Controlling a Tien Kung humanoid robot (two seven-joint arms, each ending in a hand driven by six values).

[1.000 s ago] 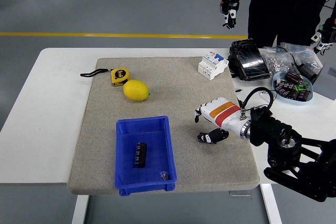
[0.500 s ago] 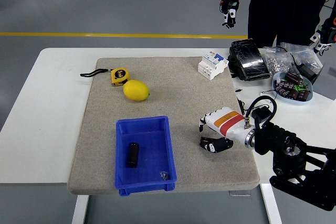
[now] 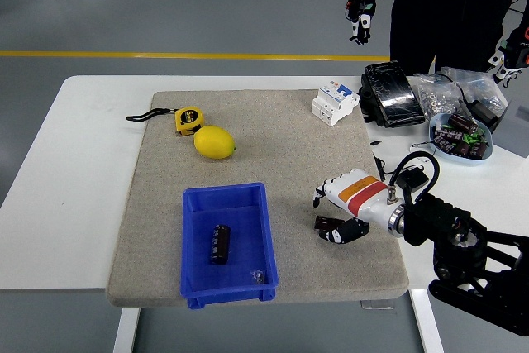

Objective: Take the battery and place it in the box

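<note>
Battery (image 3: 219, 244) lying in blue box (image 3: 192, 229) left of right robot hand (image 3: 337, 208), fingers loosely spread, holding nothing, above mat (image 3: 289, 146).

Right arm: a black, jointed limb entering from the lower right corner and reaching leftward over the tabletop (image 3: 58, 179). Its wrist carries a looped black cable. The right hand (image 3: 345, 204) (white shell with a red and orange band) is held low, palm down, fingers (image 3: 319, 195) loosely curved and spread, thumb tucked beneath; it grasps nothing. Left arm: not visible. At the far side, a person in dark clothing stands with one gloved hand (image 3: 359, 21) hanging.
</note>
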